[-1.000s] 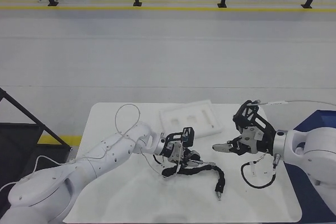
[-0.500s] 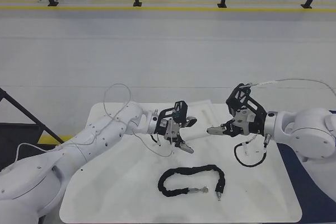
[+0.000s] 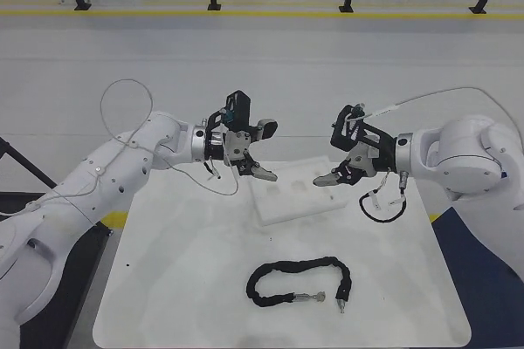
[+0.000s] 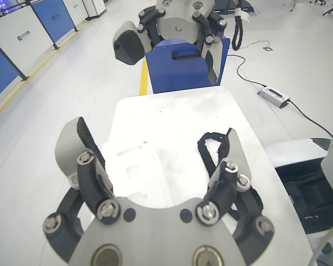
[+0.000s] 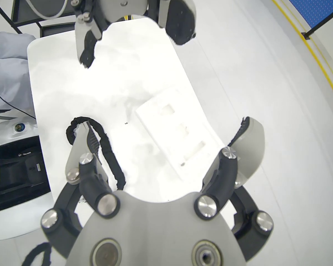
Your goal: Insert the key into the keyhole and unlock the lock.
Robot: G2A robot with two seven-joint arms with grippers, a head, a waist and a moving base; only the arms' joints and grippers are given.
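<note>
Between the foam tray (image 3: 301, 188) and the near edge of the table (image 3: 175, 262), well apart from the tray, lies one cable lock (image 3: 310, 261). It is a black sleeved cable bent into a flattened loop. Its long axis runs side to side across the table, roughly along the tray's length. Both ends come round on the side of the loop farthest from the tray. One end bears a short metal piece (image 3: 311, 297) that lies along that axis and points toward the right arm's side. The other end turns down at that side, its metal tip (image 3: 339, 305) pointing away from the tray. Whether either metal part is the key cannot be told.

One tray is on the table, white, with three rectangular recesses in a row. Two grippers hang above it, facing each other, one toward each end. The left gripper (image 4: 158, 137) has its jaws spread wide and holds nothing. The right gripper (image 5: 163, 128) is likewise released and empty.
</note>
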